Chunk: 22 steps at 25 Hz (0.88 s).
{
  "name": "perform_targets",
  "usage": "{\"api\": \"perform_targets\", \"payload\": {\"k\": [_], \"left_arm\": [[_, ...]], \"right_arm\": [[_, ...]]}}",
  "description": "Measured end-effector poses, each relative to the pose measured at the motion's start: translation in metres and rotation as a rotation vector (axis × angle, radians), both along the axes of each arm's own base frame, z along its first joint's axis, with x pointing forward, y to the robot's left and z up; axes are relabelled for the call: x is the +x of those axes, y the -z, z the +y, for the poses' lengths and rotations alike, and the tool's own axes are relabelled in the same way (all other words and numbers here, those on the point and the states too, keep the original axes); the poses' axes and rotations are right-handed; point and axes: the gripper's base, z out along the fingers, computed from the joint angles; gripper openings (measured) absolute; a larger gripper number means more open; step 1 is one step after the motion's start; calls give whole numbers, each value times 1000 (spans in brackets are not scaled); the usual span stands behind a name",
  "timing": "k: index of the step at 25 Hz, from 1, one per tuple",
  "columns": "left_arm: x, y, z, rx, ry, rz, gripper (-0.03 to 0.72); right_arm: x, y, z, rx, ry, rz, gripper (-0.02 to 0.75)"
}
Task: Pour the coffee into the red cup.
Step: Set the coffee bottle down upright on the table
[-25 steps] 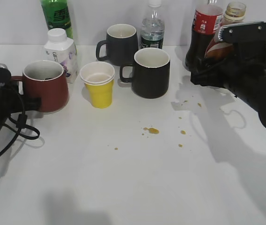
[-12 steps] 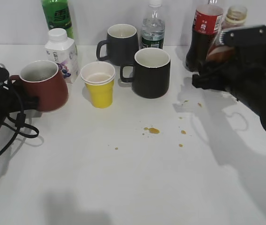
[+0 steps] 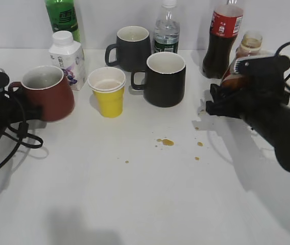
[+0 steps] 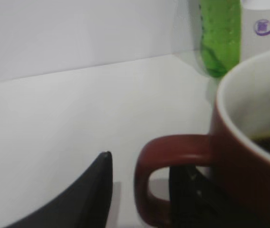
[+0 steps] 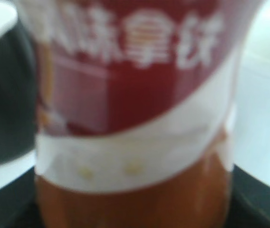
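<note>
Yellow cup (image 3: pixel 107 91), black mugs (image 3: pixel 163 78) between red cup (image 3: pixel 48 93), coffee (image 3: pixel 243 58)

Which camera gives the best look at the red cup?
The exterior view: the whole red cup shows, beside the yellow cup. The left wrist view shows only its handle and part of the rim, with dark liquid inside. The right wrist view misses it.

Both arms are matte black and blocky: the right gripper (image 3: pixel 212 100) trails looping black cables, the left gripper (image 3: pixel 30 113) likewise.
</note>
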Motion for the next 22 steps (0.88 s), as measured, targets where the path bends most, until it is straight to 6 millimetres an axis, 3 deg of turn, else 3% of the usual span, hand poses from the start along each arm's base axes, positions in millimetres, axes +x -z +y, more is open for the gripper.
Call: {"api": "perform_targets", "payload": {"k": [7,17,22], "left_arm": [[-3,-1,-2,-35,-11,64,375],[-9,-19,-1,-124,-26,132,404],[-13,-29,-1,-175,-32,157,404]], "right_arm": [[1,18,2,40,0,26,504],[0,19,6,54,-51,36,507],[-1,18,8,54,-69,34,587]]}}
